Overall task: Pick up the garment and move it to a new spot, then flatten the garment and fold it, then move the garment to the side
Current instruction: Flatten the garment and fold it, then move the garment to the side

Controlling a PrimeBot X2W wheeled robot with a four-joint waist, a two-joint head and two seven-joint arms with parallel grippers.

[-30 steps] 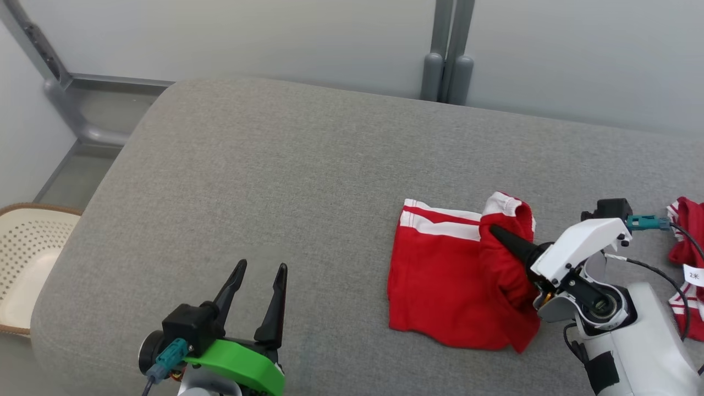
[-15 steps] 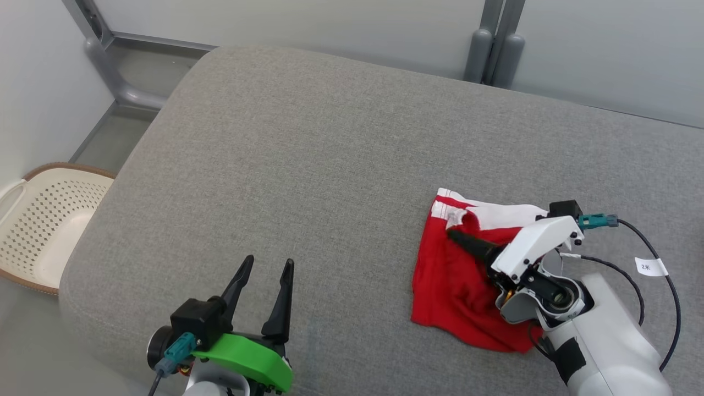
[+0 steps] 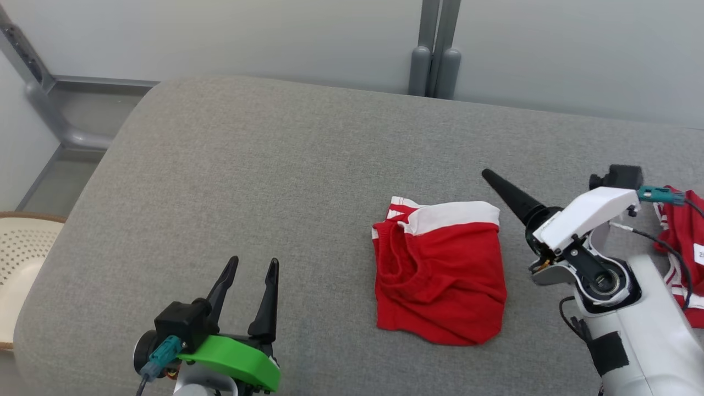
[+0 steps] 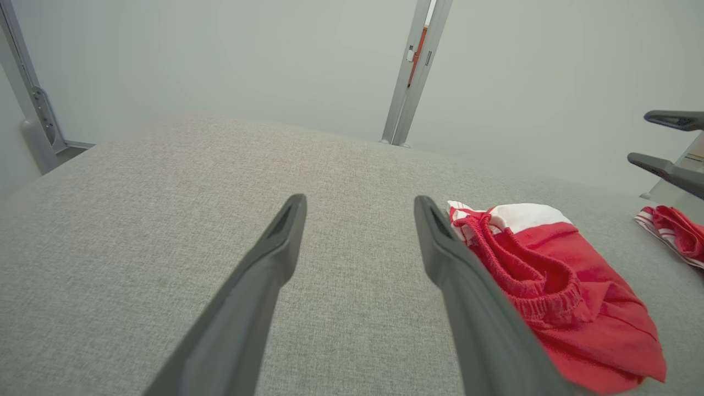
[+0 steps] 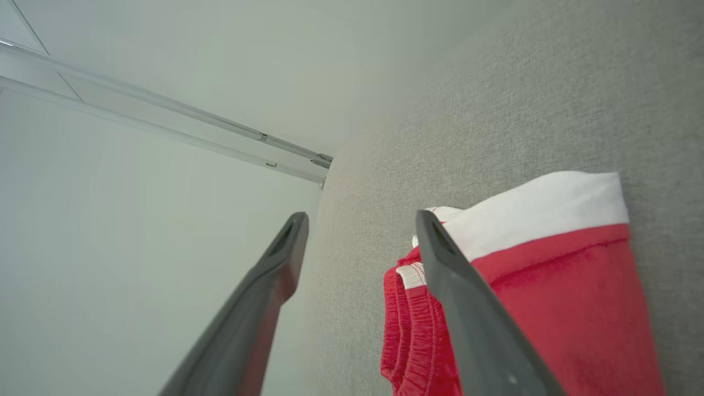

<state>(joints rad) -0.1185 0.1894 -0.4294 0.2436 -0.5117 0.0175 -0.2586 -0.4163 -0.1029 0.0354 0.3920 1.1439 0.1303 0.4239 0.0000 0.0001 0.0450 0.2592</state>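
The garment (image 3: 440, 286) is a pair of red shorts with a white band, lying folded in a compact rectangle on the grey cushion (image 3: 275, 165). It also lies right of my left fingers in the left wrist view (image 4: 555, 286) and under my right fingers in the right wrist view (image 5: 555, 286). My right gripper (image 3: 489, 177) hovers just beyond the garment's far right corner, open and empty (image 5: 361, 216). My left gripper (image 3: 252, 264) stands open near the front edge, well left of the garment, holding nothing (image 4: 358, 201).
A second red and white striped cloth (image 3: 679, 242) lies at the far right behind my right arm. A perforated cream basket (image 3: 22, 258) sits on the floor at the left. Grey posts (image 3: 432, 66) stand against the wall behind the cushion.
My right gripper has opened, let go of the garment and lifted off to the right. The garment's right part now lies folded over. The camera has shifted; the left arm is unmoved.
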